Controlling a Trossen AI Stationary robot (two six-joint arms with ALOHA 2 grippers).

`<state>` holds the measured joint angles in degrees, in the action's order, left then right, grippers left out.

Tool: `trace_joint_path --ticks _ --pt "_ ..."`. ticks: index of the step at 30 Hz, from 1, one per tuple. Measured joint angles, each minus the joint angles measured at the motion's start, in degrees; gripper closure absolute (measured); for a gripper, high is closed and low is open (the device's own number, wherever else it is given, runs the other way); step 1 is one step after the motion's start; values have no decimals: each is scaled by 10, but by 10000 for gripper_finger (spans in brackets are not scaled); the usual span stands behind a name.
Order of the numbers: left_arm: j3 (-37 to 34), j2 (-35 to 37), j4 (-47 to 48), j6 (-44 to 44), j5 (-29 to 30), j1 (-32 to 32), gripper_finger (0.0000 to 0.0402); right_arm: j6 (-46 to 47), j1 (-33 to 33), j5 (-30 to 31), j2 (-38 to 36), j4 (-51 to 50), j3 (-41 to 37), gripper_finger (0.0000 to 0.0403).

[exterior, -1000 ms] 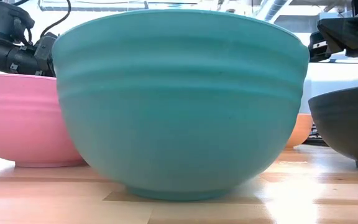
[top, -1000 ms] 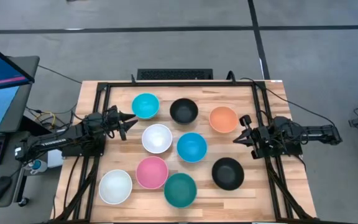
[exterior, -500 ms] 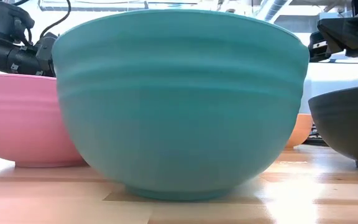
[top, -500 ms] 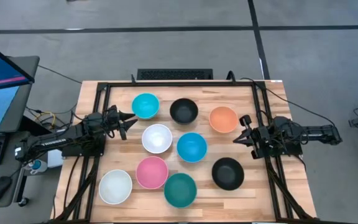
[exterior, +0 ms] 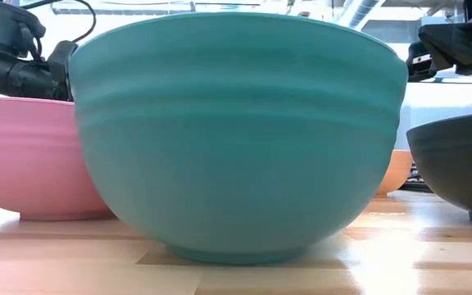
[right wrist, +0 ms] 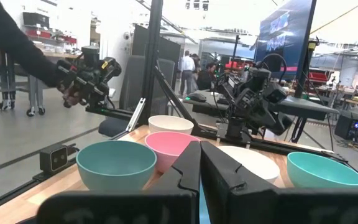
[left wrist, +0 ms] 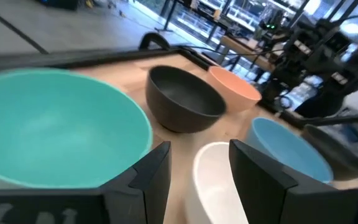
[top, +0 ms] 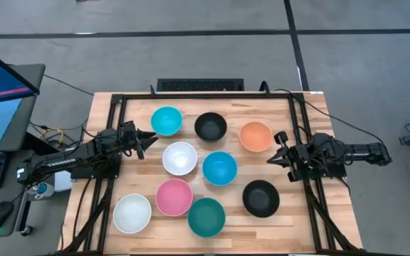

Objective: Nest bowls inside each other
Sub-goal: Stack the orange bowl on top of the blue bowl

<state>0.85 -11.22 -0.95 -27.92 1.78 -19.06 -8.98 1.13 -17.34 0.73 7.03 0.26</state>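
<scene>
Nine bowls (top: 179, 158) upright, mouths facing up

A monitor (top: 2, 89) stands left of the wooden table (top: 297, 227).

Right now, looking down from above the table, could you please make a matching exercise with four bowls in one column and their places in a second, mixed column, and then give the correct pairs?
Column one:
1. orange bowl
2. pink bowl
3. dark teal bowl
4. white bowl in the middle

Column two:
A. just in front of the left gripper
B. at the table's near edge, right of the pink bowl
C. close to the right gripper
D. between the other white bowl and the dark teal bowl

Pairs: 1-C, 2-D, 3-B, 4-A
</scene>
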Motion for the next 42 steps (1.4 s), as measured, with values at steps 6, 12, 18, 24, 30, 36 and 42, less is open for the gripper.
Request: trace_joint_path --ticks 6,12,18,24,30,36,42 --pt "0 0 0 7 3 0 249 0 0 0 0 0 0 370" --pt "-1 -1 -58 -18 28 -1 249 -19 -1 47 0 24 2 370" --pt "73 0 -123 81 -56 1 249 45 -1 71 0 11 92 370" --pt "248 -40 83 159 -56 1 249 45 -1 107 42 -160 257 370" --pt "428 -150 246 205 -56 1 249 35 -1 130 170 -314 414 370" --pt "537 -257 271 256 -4 1 249 19 -1 130 298 -339 512 370" --pt "577 -323 274 263 -7 1 249 139 0 127 364 -315 544 370"
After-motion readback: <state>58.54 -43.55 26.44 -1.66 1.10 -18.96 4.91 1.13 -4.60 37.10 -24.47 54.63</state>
